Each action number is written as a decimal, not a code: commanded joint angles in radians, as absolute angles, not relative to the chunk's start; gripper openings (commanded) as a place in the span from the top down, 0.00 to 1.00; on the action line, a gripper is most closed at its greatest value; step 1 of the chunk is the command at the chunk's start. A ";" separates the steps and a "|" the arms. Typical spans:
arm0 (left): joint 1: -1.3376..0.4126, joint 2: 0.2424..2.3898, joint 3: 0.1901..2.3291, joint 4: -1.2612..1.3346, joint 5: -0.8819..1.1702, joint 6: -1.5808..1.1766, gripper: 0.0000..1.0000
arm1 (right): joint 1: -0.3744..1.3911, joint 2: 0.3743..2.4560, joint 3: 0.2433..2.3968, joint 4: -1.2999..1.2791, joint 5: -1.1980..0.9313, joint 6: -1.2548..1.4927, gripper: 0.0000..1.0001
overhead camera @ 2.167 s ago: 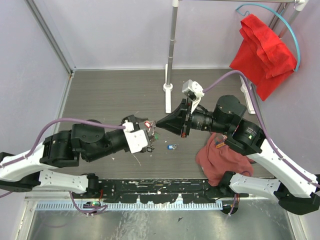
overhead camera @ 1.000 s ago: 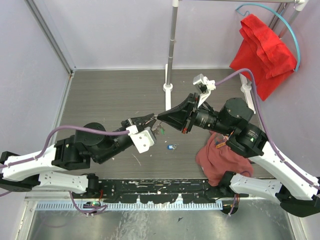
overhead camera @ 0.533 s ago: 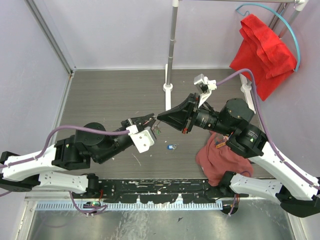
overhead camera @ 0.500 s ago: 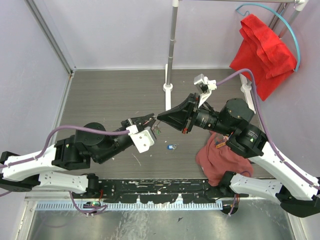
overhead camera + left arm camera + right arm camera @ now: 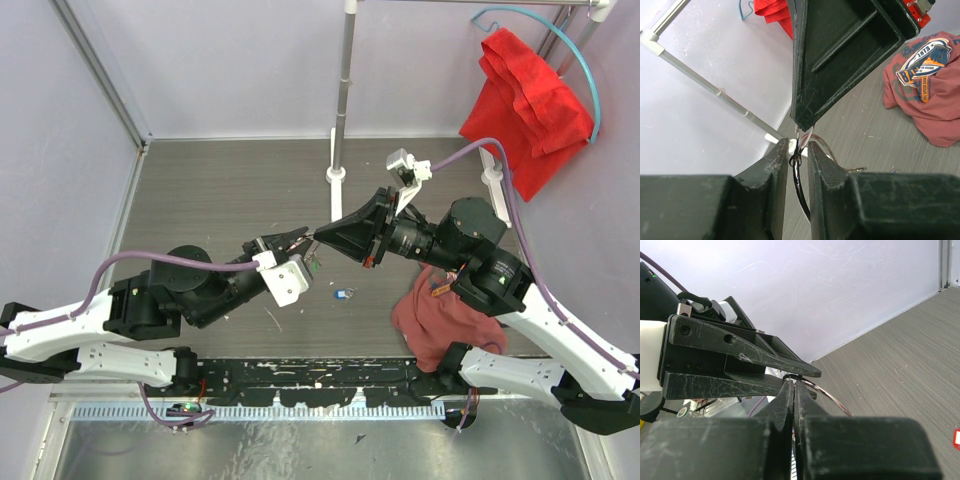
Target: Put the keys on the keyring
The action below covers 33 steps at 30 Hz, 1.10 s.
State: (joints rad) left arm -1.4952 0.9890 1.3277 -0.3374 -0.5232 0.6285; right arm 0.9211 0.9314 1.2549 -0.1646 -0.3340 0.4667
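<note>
The keyring is a thin wire loop held in the air between my two grippers. My left gripper has its jaws a narrow gap apart with the wire running between them. My right gripper is shut, its tips pinching the ring's top end. The ring curves away to the right. A few keys, one green, hang from the ring under the grippers. A blue-tagged key lies loose on the table.
A red-brown T-shirt lies crumpled at the right near my right arm; it also shows in the left wrist view. A white pole on a foot stands behind the grippers. A red cloth hangs at the back right.
Since 2.2 s ago my left gripper and my right gripper both rose slightly, tips still meeting. Over the last second hardly anything moved; the hanging keys sway slightly.
</note>
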 commanded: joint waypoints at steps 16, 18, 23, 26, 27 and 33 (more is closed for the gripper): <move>-1.504 0.972 1.328 -0.296 -0.540 0.635 0.87 | 0.924 0.908 1.258 -0.102 -0.313 0.466 1.00; -1.504 0.974 1.330 -0.296 -0.544 0.636 0.93 | 0.925 0.911 1.257 -0.106 -0.312 0.465 0.99; -1.506 0.973 1.335 -0.296 -0.559 0.635 1.00 | 0.925 0.911 1.257 -0.122 -0.301 0.458 0.99; -1.505 0.977 1.342 -0.300 -0.571 0.635 1.00 | 0.925 0.912 1.256 -0.136 -0.291 0.453 0.99; -1.506 0.979 1.341 -0.301 -0.574 0.636 1.00 | 0.925 0.913 1.257 -0.136 -0.290 0.454 0.99; -1.506 0.972 1.328 -0.279 -0.577 0.645 0.79 | 0.925 0.914 1.260 -0.140 -0.288 0.451 0.99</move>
